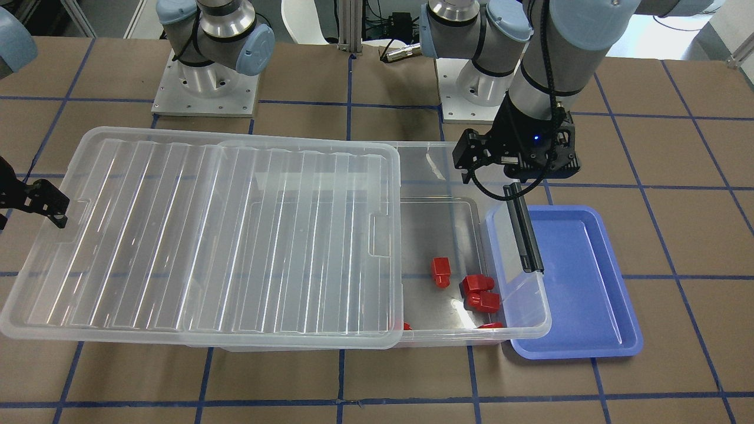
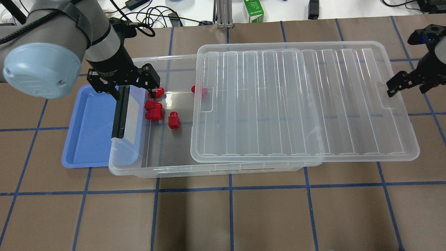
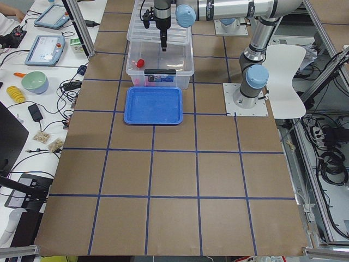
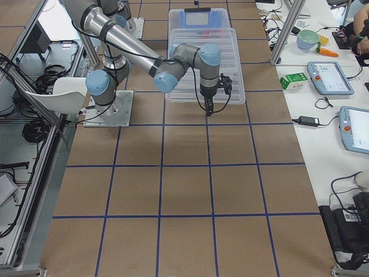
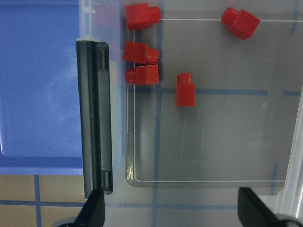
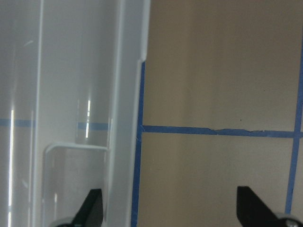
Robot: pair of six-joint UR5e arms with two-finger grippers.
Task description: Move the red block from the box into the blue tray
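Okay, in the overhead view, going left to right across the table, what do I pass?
The blue tray → red blocks in the open end of the box → clear ribbed lid.

Everything is lit brightly and evenly from above; shadows are kept soft and faint. White glare streaks are seen on the ribbed lid [image 1: 206, 235] and the box [image 1: 436, 235] floor. The 2 wrist views are slightly blurred.

You see the lid [image 2: 299, 104] offset toward 3 o'clock on the box [image 2: 167, 171], red blocks [image 2: 173, 120] lying in its open 9 o'clock end. The blue tray [image 2: 87, 132] sits at the box's 9 o'clock, the left gripper [image 2: 120, 81] hovering above their overlap
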